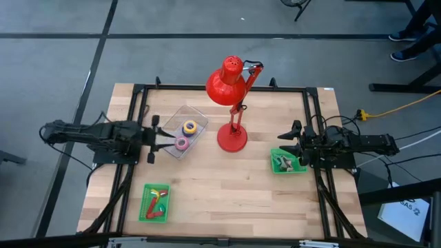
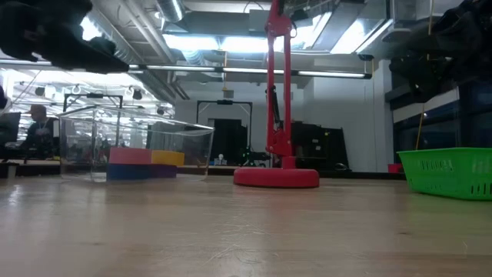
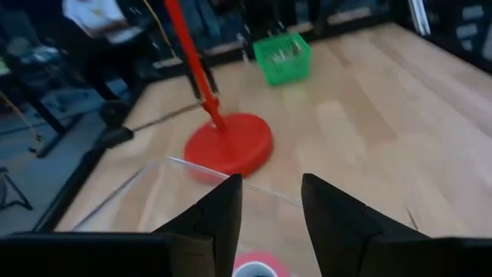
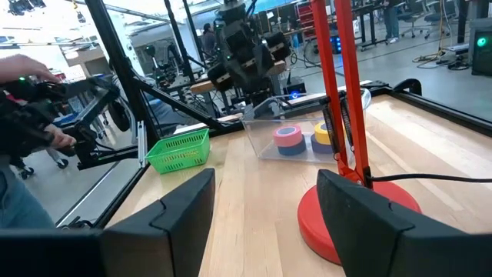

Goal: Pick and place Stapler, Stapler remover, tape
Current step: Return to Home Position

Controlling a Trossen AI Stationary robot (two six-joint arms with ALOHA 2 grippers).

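Now, step: judged a pull-back to rest, with nothing loose on the pale wooden tabletop (image 1: 227, 200).
Left gripper (image 1: 160, 138): at the near wall of the clear plastic box (image 1: 198, 114); fingers moderately apart, holding nothing.
Tape: small ring rolls lie flat inside that box, so no long axis. The pink roll (image 1: 181, 143) is just ahead of and below the left gripper, the yellow-over-blue roll (image 1: 189, 127) beyond it.
Nearer arm: left, with the right well apart.
Right gripper (image 1: 288, 143): beside the small green mesh basket (image 1: 278, 167); fingers wide apart, empty.
Staplers: coloured staplers (image 1: 157, 200) in the second green basket (image 1: 144, 207), on the left arm's side.
In the way: the box wall under the left gripper, so probably rise before drawing back. The red desk lamp (image 1: 232, 138) stands between the arms.
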